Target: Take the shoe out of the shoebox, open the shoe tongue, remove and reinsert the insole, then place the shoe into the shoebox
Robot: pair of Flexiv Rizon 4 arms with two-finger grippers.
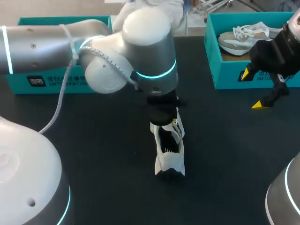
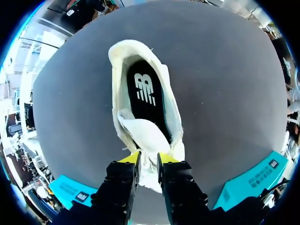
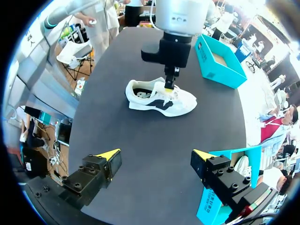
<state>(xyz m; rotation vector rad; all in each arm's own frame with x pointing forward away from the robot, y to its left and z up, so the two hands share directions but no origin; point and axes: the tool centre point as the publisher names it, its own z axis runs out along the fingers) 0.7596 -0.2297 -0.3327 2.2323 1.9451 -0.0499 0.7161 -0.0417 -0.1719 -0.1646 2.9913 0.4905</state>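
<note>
left pincer [image 2: 148,162] pinches the tongue [image 2: 146,136] of the shoe [image 3: 159,97]; from above, its arm hides the shoe's far end. right pincer [image 3: 155,154] gapes wide beside the shoebox [image 1: 229,72].

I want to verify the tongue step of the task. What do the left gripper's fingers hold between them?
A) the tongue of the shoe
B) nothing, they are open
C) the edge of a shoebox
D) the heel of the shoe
A: in the left wrist view, the left gripper pinches the white tongue of the shoe from both sides.
</note>
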